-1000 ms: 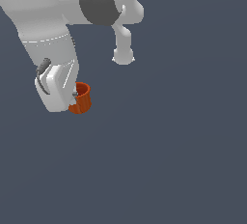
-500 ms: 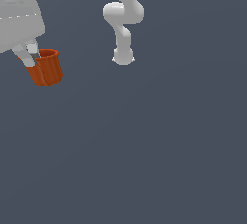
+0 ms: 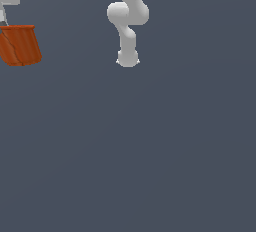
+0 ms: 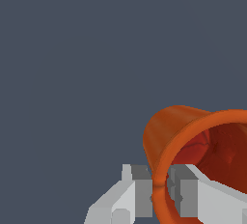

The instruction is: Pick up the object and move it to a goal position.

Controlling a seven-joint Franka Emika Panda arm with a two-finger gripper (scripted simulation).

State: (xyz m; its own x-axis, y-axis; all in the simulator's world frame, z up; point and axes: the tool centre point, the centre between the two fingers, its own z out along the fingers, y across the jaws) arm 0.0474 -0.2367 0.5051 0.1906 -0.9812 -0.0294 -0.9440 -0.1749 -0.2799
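Hanging at the exterior view's left edge, the orange-red cup sits just below the mostly cropped white gripper. From the wrist view, the gripper pinches the cup wall: one finger outside, the other inside the rim.

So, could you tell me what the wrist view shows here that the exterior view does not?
Only the wrist view shows the gripper pinching the cup's rim, one finger inside, one outside, plus the darker red inside. Only the exterior view shows the arm's base and lower links standing apart. Both show the orange-red cup against plain dark grey.
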